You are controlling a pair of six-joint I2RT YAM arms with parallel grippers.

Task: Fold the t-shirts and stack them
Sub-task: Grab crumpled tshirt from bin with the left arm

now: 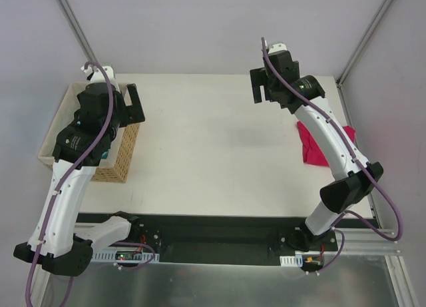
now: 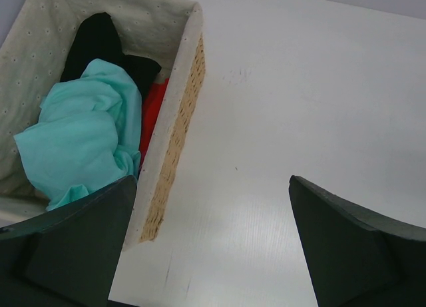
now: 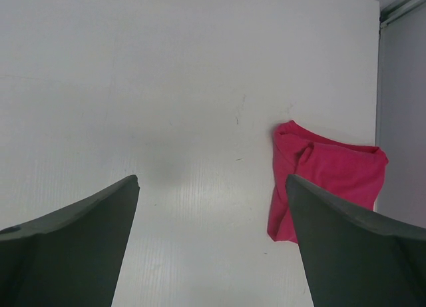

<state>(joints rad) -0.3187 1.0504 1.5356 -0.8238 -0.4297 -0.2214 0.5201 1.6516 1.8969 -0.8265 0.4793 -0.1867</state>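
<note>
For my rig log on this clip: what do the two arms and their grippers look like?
The left arm and right arm have white link shells with black joints and bases. A purple cable runs along each. The left gripper and right gripper have dark, flat, wedge-shaped fingers.

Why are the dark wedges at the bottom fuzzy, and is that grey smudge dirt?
Left wrist view: the left claw sits too near the lens to be sharp, while the basket is crisp. Right wrist view: the smudge on the table looks like soft shadow.
</note>
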